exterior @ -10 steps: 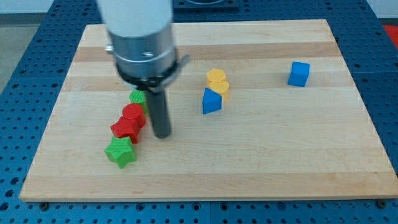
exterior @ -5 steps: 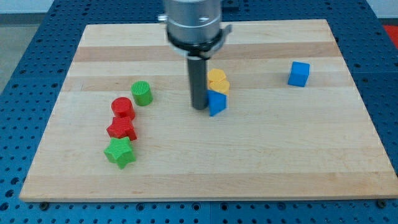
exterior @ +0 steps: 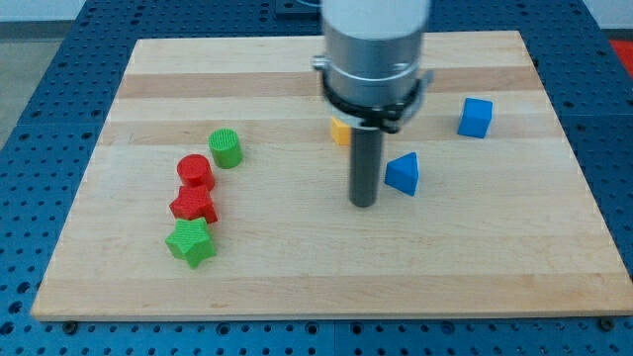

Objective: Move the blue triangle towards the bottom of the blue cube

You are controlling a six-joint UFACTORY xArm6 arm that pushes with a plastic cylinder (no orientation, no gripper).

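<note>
The blue triangle [exterior: 403,174] lies near the board's middle, right of centre. The blue cube [exterior: 476,117] stands up and to the right of it, near the board's right side, well apart. My tip [exterior: 364,203] rests on the board just left of the blue triangle and slightly lower, with a small gap between them. The arm's wide grey body hangs over the upper middle of the board.
A yellow block [exterior: 341,132] is mostly hidden behind the rod. A green cylinder [exterior: 226,148], a red cylinder [exterior: 196,171], a red star [exterior: 194,206] and a green star [exterior: 191,242] sit in a line at the left. The wooden board [exterior: 495,257] lies on a blue perforated table.
My tip swept from the left cluster to the right across the board. The blue triangle slid right and a little down, away from the yellow block.
</note>
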